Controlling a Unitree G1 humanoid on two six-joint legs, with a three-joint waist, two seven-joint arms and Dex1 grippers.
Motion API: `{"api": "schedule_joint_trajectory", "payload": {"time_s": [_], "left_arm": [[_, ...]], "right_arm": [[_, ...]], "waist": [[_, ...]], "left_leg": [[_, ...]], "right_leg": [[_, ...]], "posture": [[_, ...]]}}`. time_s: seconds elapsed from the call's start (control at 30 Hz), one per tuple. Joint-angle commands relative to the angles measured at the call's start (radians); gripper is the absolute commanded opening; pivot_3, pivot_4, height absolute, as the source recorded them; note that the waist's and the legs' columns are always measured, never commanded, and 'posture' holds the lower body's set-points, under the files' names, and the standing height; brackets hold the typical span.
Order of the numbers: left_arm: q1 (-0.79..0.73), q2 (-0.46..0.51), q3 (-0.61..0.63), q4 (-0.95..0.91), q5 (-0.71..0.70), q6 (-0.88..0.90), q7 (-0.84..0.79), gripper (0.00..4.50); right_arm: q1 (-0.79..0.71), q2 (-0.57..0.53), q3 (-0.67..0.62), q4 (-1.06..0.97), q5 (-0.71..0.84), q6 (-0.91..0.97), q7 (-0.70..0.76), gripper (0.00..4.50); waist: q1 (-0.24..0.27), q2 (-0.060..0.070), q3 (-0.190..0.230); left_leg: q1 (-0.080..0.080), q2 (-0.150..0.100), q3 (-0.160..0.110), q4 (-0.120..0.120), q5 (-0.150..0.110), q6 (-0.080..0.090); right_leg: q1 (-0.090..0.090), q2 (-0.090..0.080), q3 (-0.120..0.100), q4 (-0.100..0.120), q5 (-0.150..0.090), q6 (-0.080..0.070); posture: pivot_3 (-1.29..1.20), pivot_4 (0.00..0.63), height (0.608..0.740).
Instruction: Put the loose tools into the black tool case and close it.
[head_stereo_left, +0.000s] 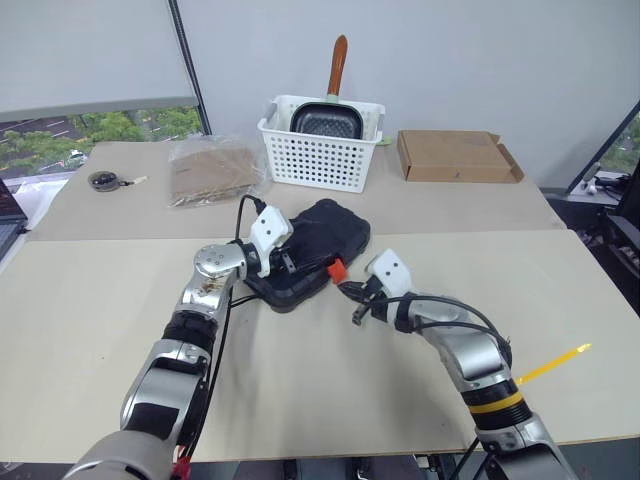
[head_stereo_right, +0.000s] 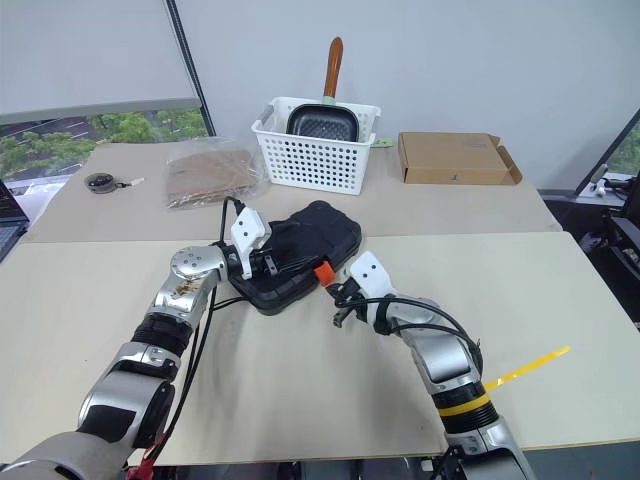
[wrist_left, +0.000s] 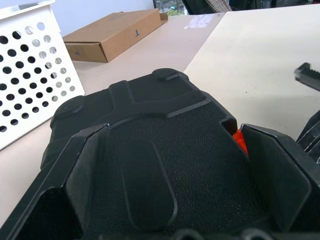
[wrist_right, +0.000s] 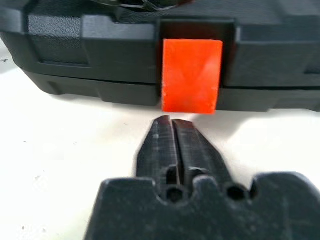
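Black tool case (head_stereo_left: 310, 250) closed, orange latch (wrist_right: 191, 75), left pincer (head_stereo_left: 287, 262) spread over lid, right pincer (wrist_right: 172, 131) together, empty.

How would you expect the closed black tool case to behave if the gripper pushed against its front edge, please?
The black tool case looks like rigid moulded plastic, so it probably won't flex. Lying flat and low on the table, it would likely slide rather than tip. Its orange latch may pivot.

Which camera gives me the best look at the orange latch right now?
The right wrist view: the orange latch faces it squarely, just beyond the shut right gripper. The head views show it small, and the left wrist view catches an orange sliver past the case lid.
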Motion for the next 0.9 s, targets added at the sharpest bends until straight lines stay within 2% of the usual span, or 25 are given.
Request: {"api": "schedule_joint_trajectory", "payload": {"time_s": [0.03, 0.9], "left_arm": [[0.039, 0.003, -0.022, 0.064, 0.037, 0.023, 0.006, 4.50], [0.067, -0.006, -0.030, 0.042, 0.036, 0.029, 0.015, 4.50]], "right_arm": [[-0.042, 0.010, -0.015, -0.015, 0.014, -0.005, -0.006, 0.02], [-0.233, 0.039, 0.050, 0.188, -0.037, -0.034, 0.056, 0.02]], "waist": [[0.000, 0.000, 0.000], [-0.004, 0.000, 0.000]], "left_leg": [[0.000, 0.000, 0.000, 0.000, 0.000, 0.000], [0.000, 0.001, 0.000, 0.000, 0.000, 0.000]], "right_leg": [[0.000, 0.000, 0.000, 0.000, 0.000, 0.000], [-0.001, 0.000, -0.001, 0.000, 0.000, 0.000]], "posture": [[0.00, 0.150, 0.700], [0.00, 0.150, 0.700]]}}
